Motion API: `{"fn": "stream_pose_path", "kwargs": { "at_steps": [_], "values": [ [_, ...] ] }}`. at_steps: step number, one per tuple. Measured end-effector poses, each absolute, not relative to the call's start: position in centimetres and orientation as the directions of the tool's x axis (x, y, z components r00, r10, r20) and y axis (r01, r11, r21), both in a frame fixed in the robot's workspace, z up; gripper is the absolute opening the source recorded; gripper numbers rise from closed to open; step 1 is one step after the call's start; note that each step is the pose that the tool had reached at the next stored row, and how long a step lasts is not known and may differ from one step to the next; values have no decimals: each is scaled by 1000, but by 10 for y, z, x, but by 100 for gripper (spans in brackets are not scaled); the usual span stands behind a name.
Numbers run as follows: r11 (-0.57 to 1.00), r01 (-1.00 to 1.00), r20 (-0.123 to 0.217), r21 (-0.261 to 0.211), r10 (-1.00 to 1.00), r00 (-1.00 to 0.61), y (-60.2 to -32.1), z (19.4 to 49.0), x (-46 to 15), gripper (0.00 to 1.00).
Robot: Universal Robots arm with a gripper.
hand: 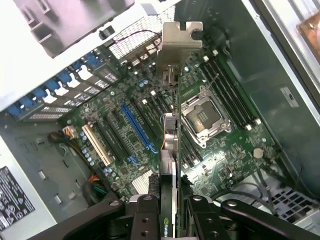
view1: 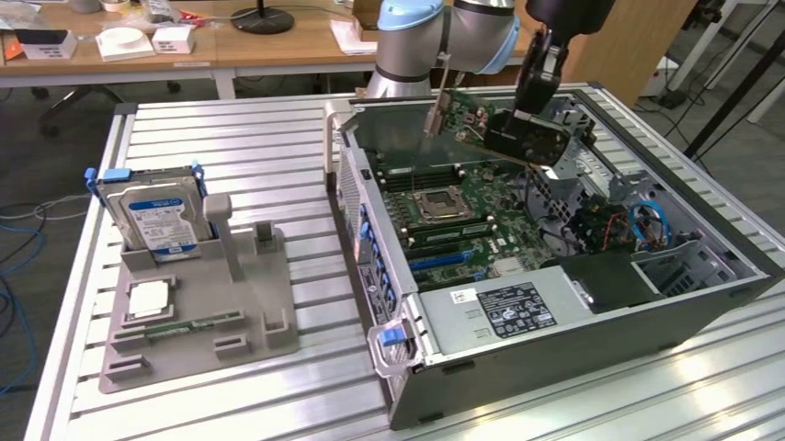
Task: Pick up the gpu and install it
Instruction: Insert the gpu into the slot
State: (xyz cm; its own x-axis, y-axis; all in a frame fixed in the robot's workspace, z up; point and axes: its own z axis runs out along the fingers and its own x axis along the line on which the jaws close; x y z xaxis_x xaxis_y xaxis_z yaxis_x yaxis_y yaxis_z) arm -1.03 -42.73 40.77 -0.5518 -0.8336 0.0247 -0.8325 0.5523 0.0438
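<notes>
Room: lab with wooden desks (view1: 245, 41) at the back. A slatted metal table (view1: 245, 138) carries the work.
gpu (view1: 472, 118): we see it in the air, over the open pc case (view1: 589, 358), above the far end of the motherboard (view1: 454, 220) and touching nothing below.
gpu, wrist view: seen edge-on (hand: 170, 150), silver bracket (hand: 180, 42) leading toward the vented case wall.
gripper (view1: 528, 118): clamped on the gpu, one finger on each face (hand: 167, 212).
Under the card: it hangs between the long blue slot (hand: 138, 127) and the cpu socket (hand: 202, 117), not over the slot yet.
Step, our call: aligning the card with the slot.
Doing it well: we judge the card edge must run parallel to the blue slot, the bracket square to the case wall, no tilt, and the grip firm so the card cannot pivot.
Risk: a skewed edge could scrape board parts.
Further out: grey holder (view1: 245, 303) at the exterior view's left, hard drive (view1: 153, 216) standing in it, well apart from the case.
</notes>
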Motion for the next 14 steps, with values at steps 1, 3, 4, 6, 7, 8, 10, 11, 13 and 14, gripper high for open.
{"fn": "stream_pose_path", "kwargs": {
  "at_steps": [1, 3, 4, 6, 7, 8, 10, 11, 13, 14],
  "values": [
    [540, -841, 25, 44, -842, -539, -427, 408, -10, 26],
    [516, -855, 25, 44, -856, -516, -427, 408, -10, 26],
    [504, -863, 25, 44, -864, -503, -427, 408, -10, 26],
    [480, -876, 25, 44, -877, -479, -427, 408, -10, 26],
    [468, -883, 25, 44, -884, -467, -427, 407, -10, 26],
    [456, -889, 25, 44, -890, -455, -427, 407, -10, 26],
    [431, -902, 25, 44, -903, -430, -427, 407, -10, 26],
    [419, -907, 25, 44, -908, -418, -427, 407, -10, 26],
    [394, -918, 25, 44, -919, -394, -427, 407, -10, 26],
    [382, -923, 25, 44, -924, -382, -427, 407, -10, 26]
  ]
}}
